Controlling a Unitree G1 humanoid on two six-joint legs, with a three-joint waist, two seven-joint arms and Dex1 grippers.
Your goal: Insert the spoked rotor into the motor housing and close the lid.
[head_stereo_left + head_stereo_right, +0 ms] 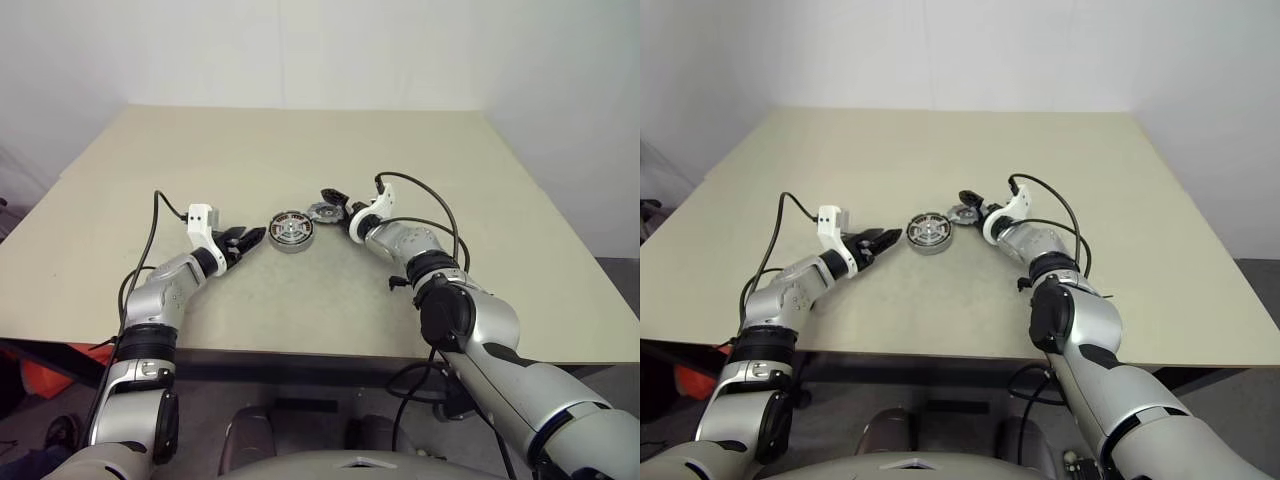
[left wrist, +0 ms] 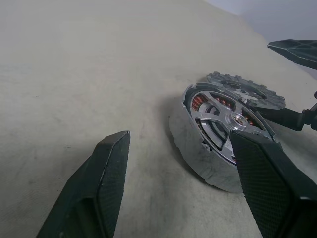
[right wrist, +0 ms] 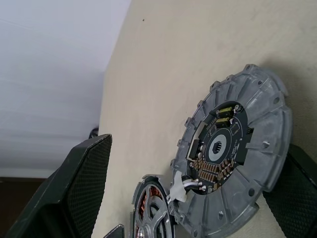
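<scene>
On the counter (image 1: pixel 300 130), the motor housing (image 1: pixel 291 231) holds the spoked rotor (image 2: pixel 225 118); the lid (image 1: pixel 323 211) lies beside it. Left gripper (image 1: pixel 248 239) and right gripper (image 1: pixel 338 205) both stand released, jaws spread.

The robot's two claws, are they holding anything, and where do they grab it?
Nothing is held. The left gripper is open beside the motor housing, with the spoked rotor inside. The right gripper is open around the lid.

1 motor housing (image 1: pixel 291 231) w/ 1 spoked rotor (image 2: pixel 225 119), 1 lid (image 1: pixel 323 211), 1 table (image 1: pixel 300 150).
</scene>
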